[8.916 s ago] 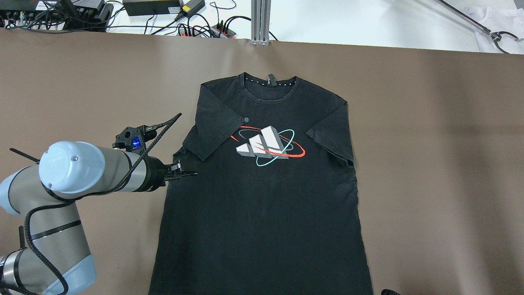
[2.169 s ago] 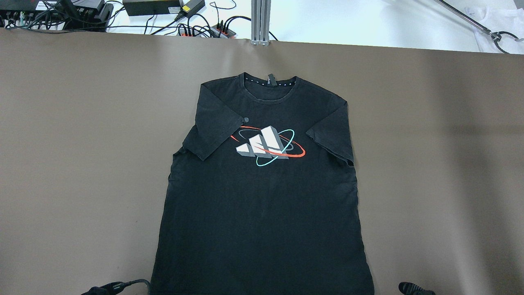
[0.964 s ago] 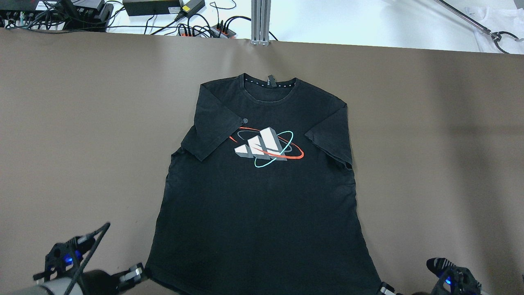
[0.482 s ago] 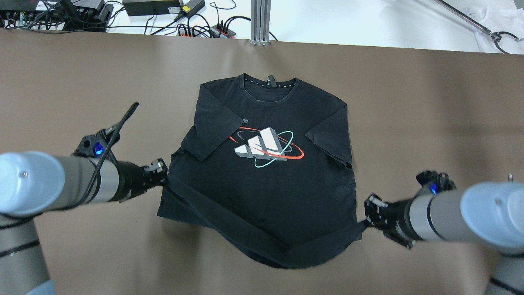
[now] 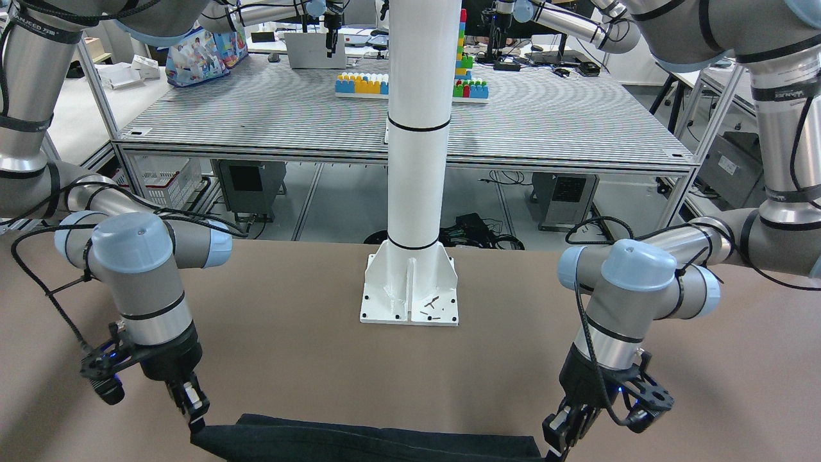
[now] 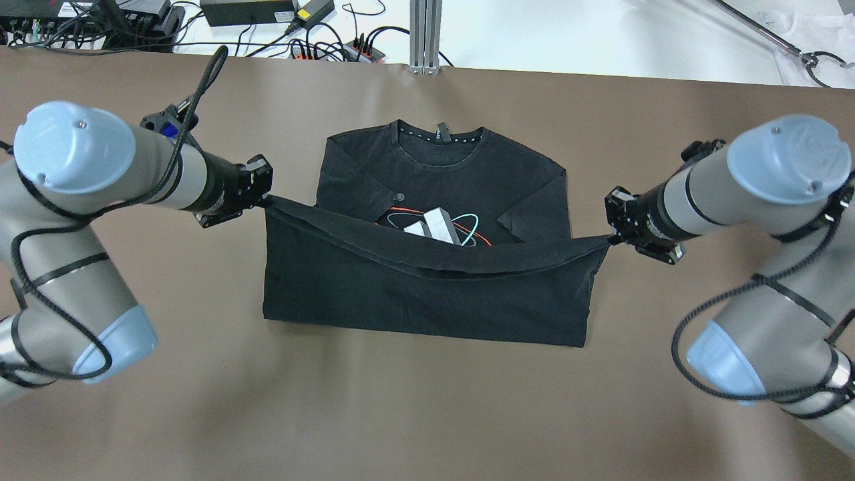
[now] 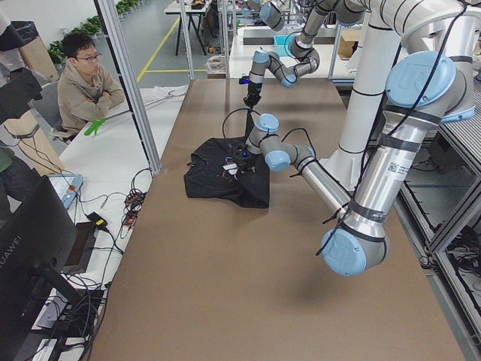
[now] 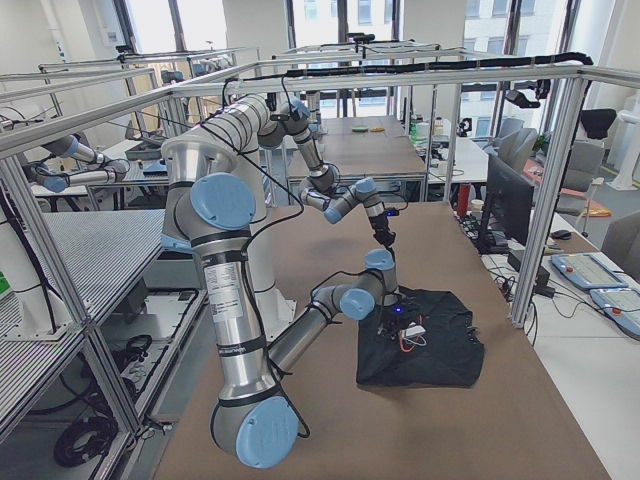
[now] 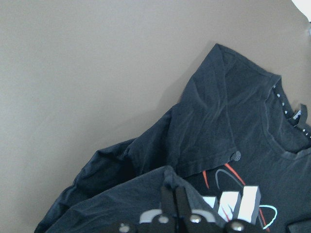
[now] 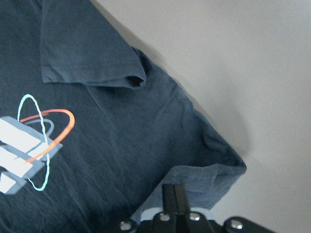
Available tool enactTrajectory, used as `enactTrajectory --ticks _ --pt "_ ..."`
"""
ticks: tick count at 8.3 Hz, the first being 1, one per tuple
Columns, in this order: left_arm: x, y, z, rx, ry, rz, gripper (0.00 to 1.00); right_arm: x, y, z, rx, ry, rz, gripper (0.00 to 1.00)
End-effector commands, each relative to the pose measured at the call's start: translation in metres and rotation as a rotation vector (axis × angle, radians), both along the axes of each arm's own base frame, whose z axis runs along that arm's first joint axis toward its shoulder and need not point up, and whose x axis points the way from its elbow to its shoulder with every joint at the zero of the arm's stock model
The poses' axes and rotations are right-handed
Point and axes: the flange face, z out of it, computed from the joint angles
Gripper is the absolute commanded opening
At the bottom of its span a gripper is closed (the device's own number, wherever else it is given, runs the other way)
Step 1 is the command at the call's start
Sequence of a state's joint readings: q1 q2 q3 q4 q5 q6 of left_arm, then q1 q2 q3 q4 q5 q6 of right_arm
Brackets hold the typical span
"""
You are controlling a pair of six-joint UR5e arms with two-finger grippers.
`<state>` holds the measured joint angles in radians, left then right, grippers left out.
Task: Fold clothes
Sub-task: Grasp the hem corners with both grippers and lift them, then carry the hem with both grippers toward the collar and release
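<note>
The clothes are one black T-shirt [image 6: 427,297] with a white, red and teal chest print [image 6: 441,227], lying flat with its collar at the far side. Its bottom hem is lifted and doubled back over the body, sagging between my two grippers and half covering the print. My left gripper [image 6: 266,200] is shut on the hem's left corner, my right gripper [image 6: 609,237] on the right corner. The left wrist view shows the closed fingers [image 9: 174,194] pinching fabric. The right wrist view shows the same for the other fingers [image 10: 174,194]. The front-facing view shows the hem [image 5: 359,443] held taut.
The white pillar's base plate [image 5: 410,289] is bolted to the brown table on the robot's side. Beyond the far edge are an aluminium post [image 6: 425,33] and cables with power strips [image 6: 267,20]. A seated person [image 7: 86,83] watches from beside the table.
Both grippers took the shirt's bottom corners at the near edge and carried the hem up and away toward the collar. The lower half is now held up over the body.
</note>
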<state>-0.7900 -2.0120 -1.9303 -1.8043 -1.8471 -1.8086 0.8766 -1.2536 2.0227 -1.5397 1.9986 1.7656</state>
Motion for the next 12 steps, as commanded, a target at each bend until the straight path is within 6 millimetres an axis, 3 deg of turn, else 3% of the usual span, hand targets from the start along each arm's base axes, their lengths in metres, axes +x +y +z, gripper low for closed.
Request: enactTrajectory --ticks 1,2,4,6,8,9,10,12 --pt "-0.014 -0.060 -0.012 -0.026 0.005 -0.037 0.00 0.016 -0.089 0.000 0.049 0.070 0.019 0.00" --pt "-0.017 -0.072 -0.014 -0.037 0.008 -0.036 0.00 0.030 -0.113 -0.006 0.067 0.083 0.035 0.00" --pt "-0.004 -0.098 -0.010 -0.041 -0.004 -0.041 0.00 0.021 -0.135 0.002 0.058 0.112 0.024 0.00" --pt "0.015 -0.142 0.004 -0.040 -0.004 -0.057 0.00 -0.007 -0.183 0.020 0.026 0.171 -0.019 0.00" --pt "0.033 -0.176 0.018 -0.041 -0.014 -0.070 0.00 -0.036 -0.215 0.055 0.088 0.141 -0.027 0.00" --pt "0.042 -0.189 0.025 -0.039 -0.015 -0.073 0.00 -0.047 -0.232 0.062 0.112 0.129 -0.025 0.00" --pt "0.046 -0.198 0.036 -0.031 -0.012 -0.075 0.00 -0.053 -0.241 0.071 0.115 0.148 -0.018 0.00" --pt "0.050 -0.205 0.036 -0.027 -0.010 -0.078 0.00 -0.058 -0.242 0.071 0.118 0.154 -0.015 0.00"
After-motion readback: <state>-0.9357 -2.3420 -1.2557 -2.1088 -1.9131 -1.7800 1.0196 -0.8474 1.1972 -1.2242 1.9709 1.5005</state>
